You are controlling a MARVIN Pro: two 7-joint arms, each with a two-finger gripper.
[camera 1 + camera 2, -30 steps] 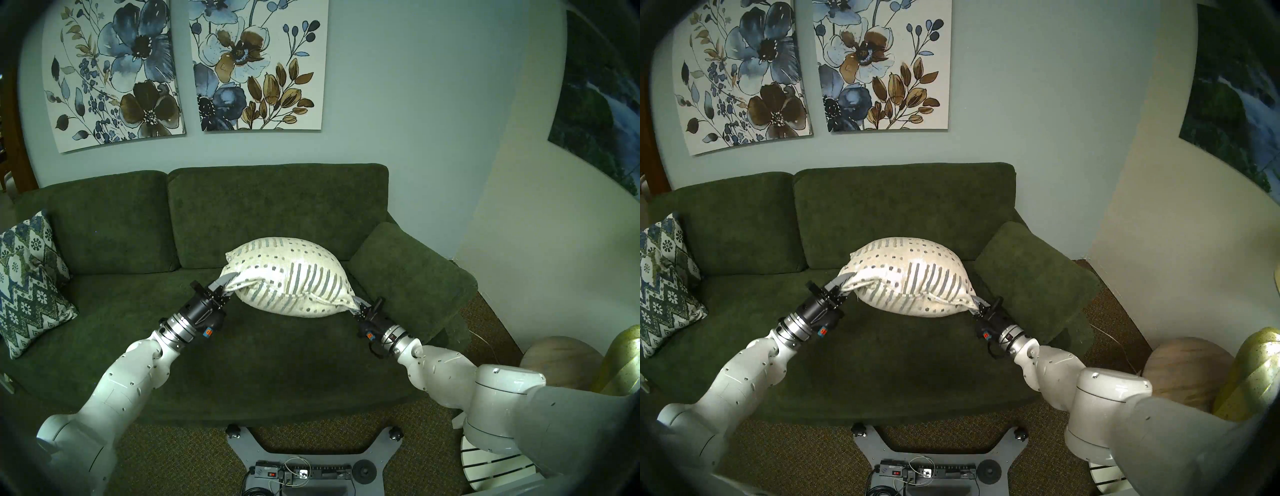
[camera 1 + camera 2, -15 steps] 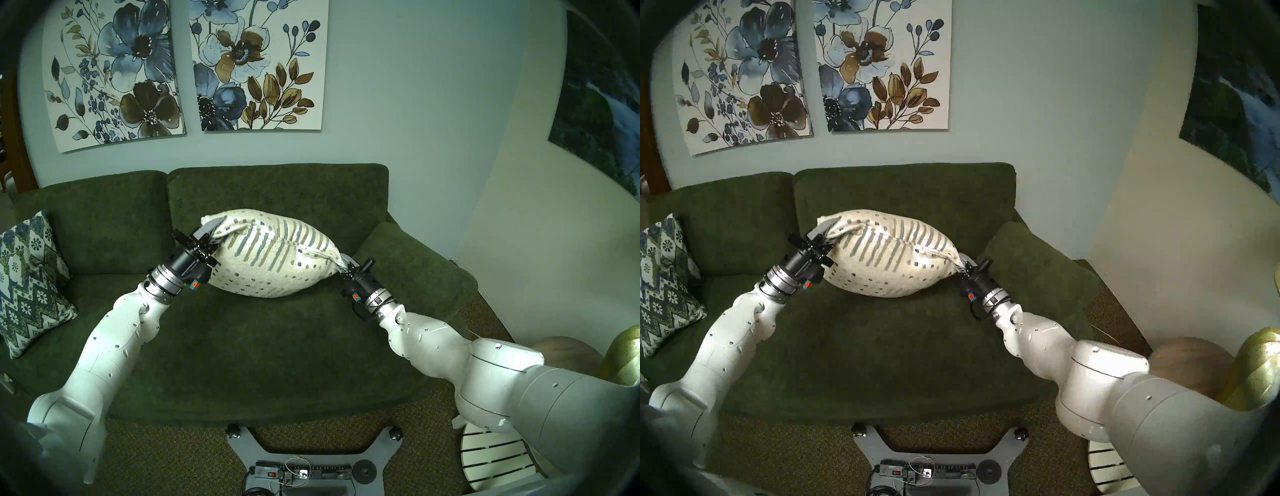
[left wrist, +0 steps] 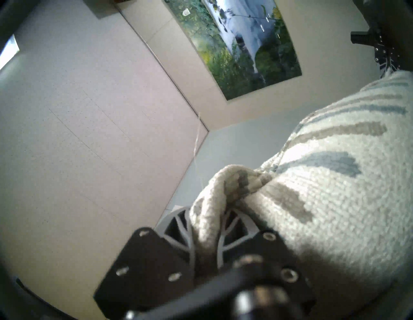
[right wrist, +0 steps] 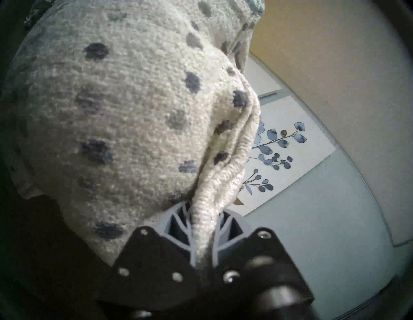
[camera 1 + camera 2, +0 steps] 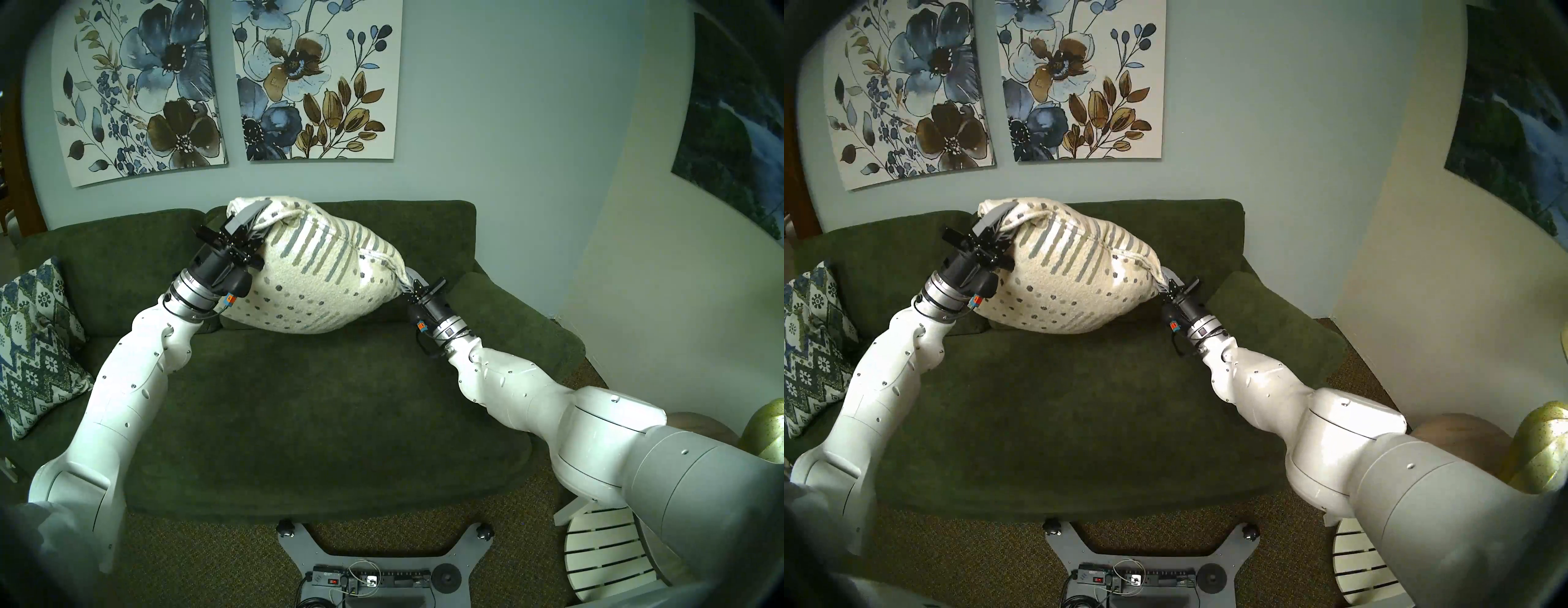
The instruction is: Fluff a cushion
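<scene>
Head stereo left shows me the green sofa [image 5: 297,424] filling most of the frame, its wide seat bare from the front edge back to the backrest, so I have free room below and in front of the load. At the sofa's left end a zigzag patterned pillow [image 5: 38,348] leans right beside my left arm; the padded right armrest [image 5: 509,322] sits just beside my right wrist. Two floral prints [image 5: 314,80] hang on the wall behind, above the backrest.

I have the cushion [image 5: 314,280] in the air over the back of the seat, tilted, its left corner up at the backrest's top edge and its right corner lower. It is cream, knobbly, with grey-blue and olive stripes above rows of dots.

My left end effector [image 5: 248,227] is clamped on the upper corner, my right end effector [image 5: 409,283] on the lower one, fabric bunched between both pairs of fingers.
</scene>
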